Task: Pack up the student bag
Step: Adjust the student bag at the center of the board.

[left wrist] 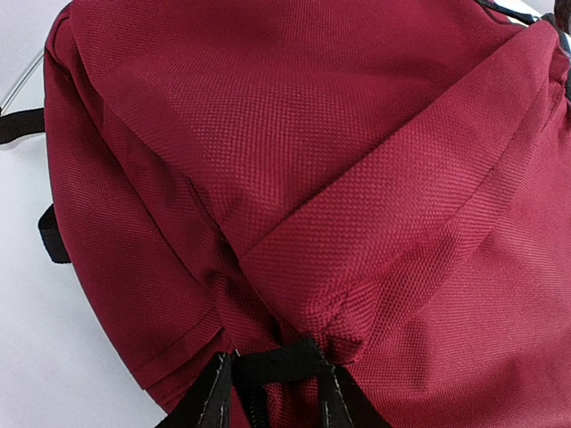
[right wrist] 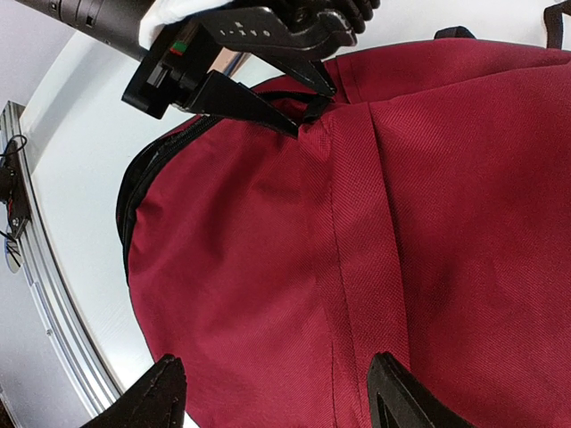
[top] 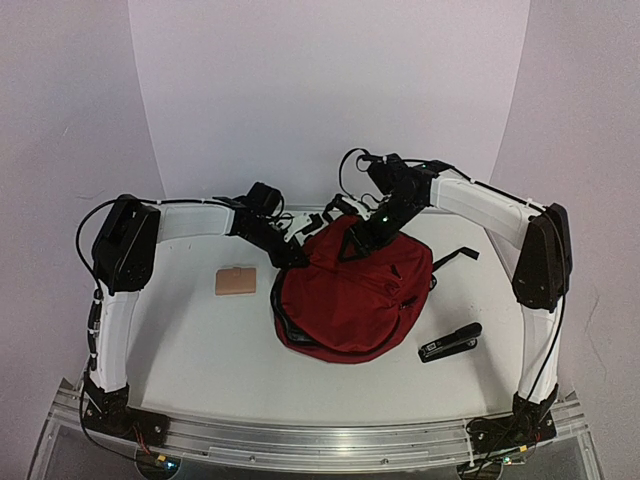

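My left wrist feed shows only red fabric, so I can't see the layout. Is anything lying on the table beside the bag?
Observer: Yes. A black stapler lies on the table off the red backpack, on the right arm's side, nearer the bases and clear of the fabric.
Operator: Anything on the other side?
Observer: A small flat tan item, possibly a card holder, lies on the left arm's side, not touching the backpack.
Operator: Where is the right gripper?
Observer: The right gripper is above the backpack's far end, jaws wide apart, gripping nothing.
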Available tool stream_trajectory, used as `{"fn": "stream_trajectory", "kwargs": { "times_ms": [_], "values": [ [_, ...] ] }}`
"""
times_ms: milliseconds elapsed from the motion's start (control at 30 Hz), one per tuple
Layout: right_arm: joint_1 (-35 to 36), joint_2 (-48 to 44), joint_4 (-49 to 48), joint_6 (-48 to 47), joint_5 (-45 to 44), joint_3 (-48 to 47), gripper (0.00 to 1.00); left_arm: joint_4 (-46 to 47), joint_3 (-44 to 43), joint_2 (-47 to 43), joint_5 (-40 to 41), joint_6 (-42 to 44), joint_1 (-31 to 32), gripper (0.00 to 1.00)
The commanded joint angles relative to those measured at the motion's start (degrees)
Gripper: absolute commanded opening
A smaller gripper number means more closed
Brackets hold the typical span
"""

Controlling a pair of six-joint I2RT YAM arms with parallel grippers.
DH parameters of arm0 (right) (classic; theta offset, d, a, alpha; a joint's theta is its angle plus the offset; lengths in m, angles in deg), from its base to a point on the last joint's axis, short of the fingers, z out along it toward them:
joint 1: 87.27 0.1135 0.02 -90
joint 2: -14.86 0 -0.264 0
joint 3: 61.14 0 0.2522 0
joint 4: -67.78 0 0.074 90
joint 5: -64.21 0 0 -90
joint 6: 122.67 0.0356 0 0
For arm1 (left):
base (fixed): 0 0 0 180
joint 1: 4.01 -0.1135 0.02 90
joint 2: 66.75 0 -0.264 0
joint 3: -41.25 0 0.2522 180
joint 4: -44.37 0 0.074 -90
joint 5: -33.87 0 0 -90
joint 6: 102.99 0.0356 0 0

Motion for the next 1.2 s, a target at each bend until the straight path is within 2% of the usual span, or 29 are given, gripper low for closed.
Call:
{"fn": "stream_trajectory", "kwargs": {
  "times_ms": [0,400,567,733,1167],
  "values": [
    [-0.27,-0.37,0.02,0.19,0.66,0.26,0.70,4.46,-1.90,-2.00,-0.71,-1.04,-0.68,0.32],
    [-0.29,0.52,0.04,0.30,1.15,-0.35,0.70,3.93,-2.16,-2.57,-1.06,-0.43,-1.25,0.22],
    [-0.28,0.27,0.02,0.13,1.16,0.05,0.70,4.95,0.67,-4.95,-1.73,-0.23,-1.37,0.31],
    [-0.27,0.62,0.03,0.29,1.63,0.06,0.70,6.59,2.05,-6.53,-1.06,-0.92,-1.61,0.31],
    [-0.29,0.61,0.09,0.32,1.68,0.05,0.70,5.64,-2.16,-3.23,-1.27,-1.90,-1.60,0.34]
  ]
}}
